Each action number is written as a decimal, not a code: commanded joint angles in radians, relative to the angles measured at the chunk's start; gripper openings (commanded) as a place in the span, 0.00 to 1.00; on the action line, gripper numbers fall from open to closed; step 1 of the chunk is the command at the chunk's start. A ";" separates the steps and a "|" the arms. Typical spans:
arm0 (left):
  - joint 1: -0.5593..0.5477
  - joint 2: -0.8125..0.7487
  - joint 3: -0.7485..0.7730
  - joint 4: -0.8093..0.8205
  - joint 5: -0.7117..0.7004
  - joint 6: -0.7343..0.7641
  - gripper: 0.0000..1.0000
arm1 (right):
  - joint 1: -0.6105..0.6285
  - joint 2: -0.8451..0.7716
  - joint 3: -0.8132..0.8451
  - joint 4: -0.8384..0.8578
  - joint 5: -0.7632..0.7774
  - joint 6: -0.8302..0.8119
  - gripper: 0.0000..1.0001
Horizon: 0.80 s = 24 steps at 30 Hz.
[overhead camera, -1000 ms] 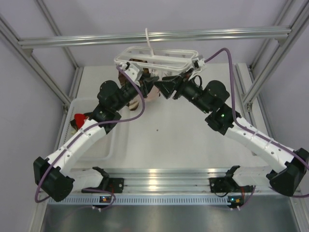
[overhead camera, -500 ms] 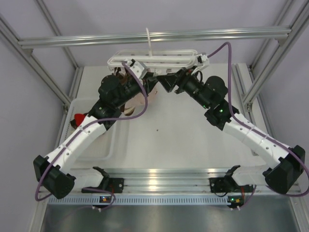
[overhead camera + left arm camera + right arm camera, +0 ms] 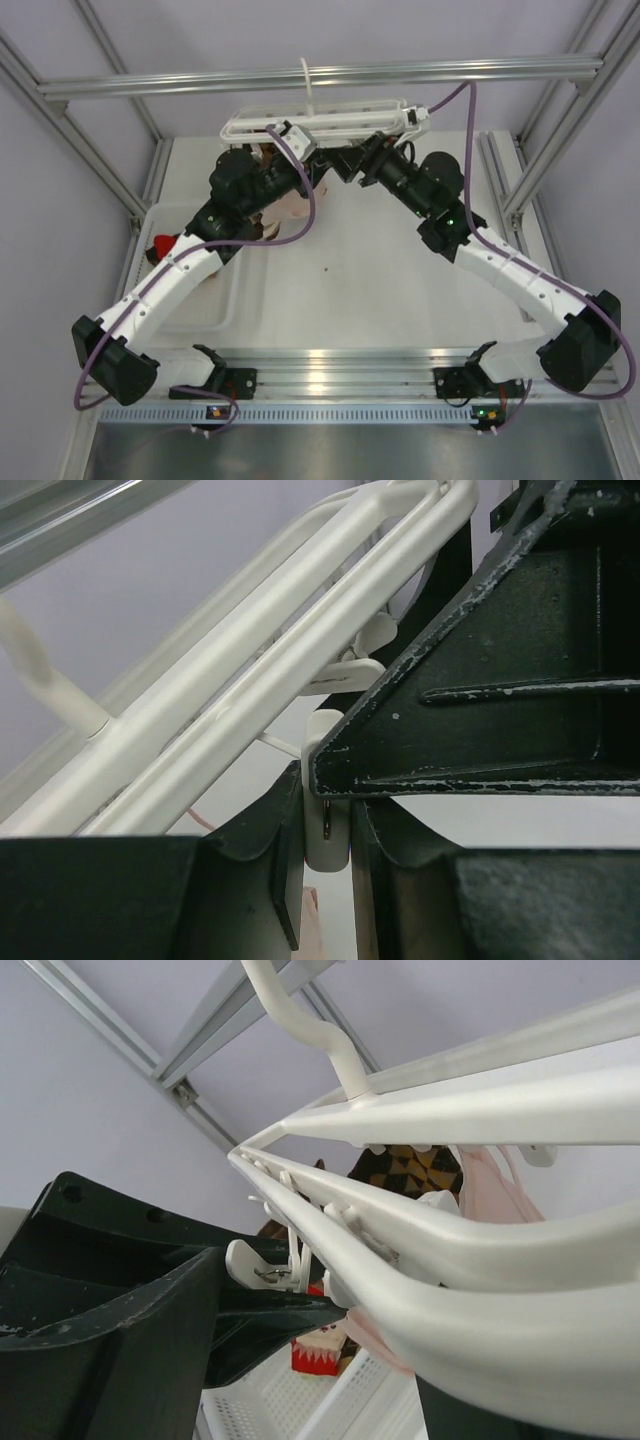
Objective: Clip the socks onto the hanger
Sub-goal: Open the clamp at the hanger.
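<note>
The white hanger (image 3: 320, 124) hangs by its hook from the aluminium rail. My left gripper (image 3: 306, 170) is under the frame's middle. In the left wrist view it (image 3: 327, 825) is shut on a small white clip (image 3: 325, 842) that dangles from the frame (image 3: 280, 650). My right gripper (image 3: 354, 162) comes in from the right. In its wrist view it (image 3: 385, 1360) has the near frame bar (image 3: 450, 1250) between its fingers. A pale pink sock (image 3: 291, 206) and a brown patterned sock (image 3: 408, 1170) hang from the hanger. A red sock (image 3: 163, 247) lies in the tray.
A white perforated tray (image 3: 205, 300) stands at the left of the table, under the left arm. The aluminium rail (image 3: 450, 70) crosses above the hanger, with slanted frame posts at both sides. The two grippers are nearly touching under the hanger.
Both grippers shifted a little at the hanger. The hanger shifted left and levelled. My left gripper closed in on the clip beside the right gripper.
</note>
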<state>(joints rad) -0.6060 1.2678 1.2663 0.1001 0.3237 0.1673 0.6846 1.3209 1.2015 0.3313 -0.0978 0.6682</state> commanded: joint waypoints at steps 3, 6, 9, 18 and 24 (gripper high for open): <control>-0.061 0.011 0.039 -0.096 0.121 0.031 0.03 | 0.000 0.037 0.078 0.063 -0.042 0.010 0.66; -0.069 0.018 0.047 -0.129 0.112 0.046 0.04 | -0.002 0.044 0.082 0.064 -0.056 0.002 0.57; -0.078 0.030 0.070 -0.164 0.107 0.070 0.05 | 0.000 0.047 0.084 0.055 -0.060 -0.022 0.56; -0.081 0.041 0.077 -0.171 0.061 0.044 0.06 | -0.007 0.037 0.082 0.017 -0.086 -0.047 0.20; -0.083 0.039 0.073 -0.166 0.008 0.003 0.32 | -0.028 0.029 0.066 0.017 -0.108 -0.024 0.00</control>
<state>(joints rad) -0.6449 1.2987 1.3270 0.0250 0.2626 0.2306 0.6678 1.3533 1.2434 0.3515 -0.1318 0.6319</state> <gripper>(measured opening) 0.294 0.369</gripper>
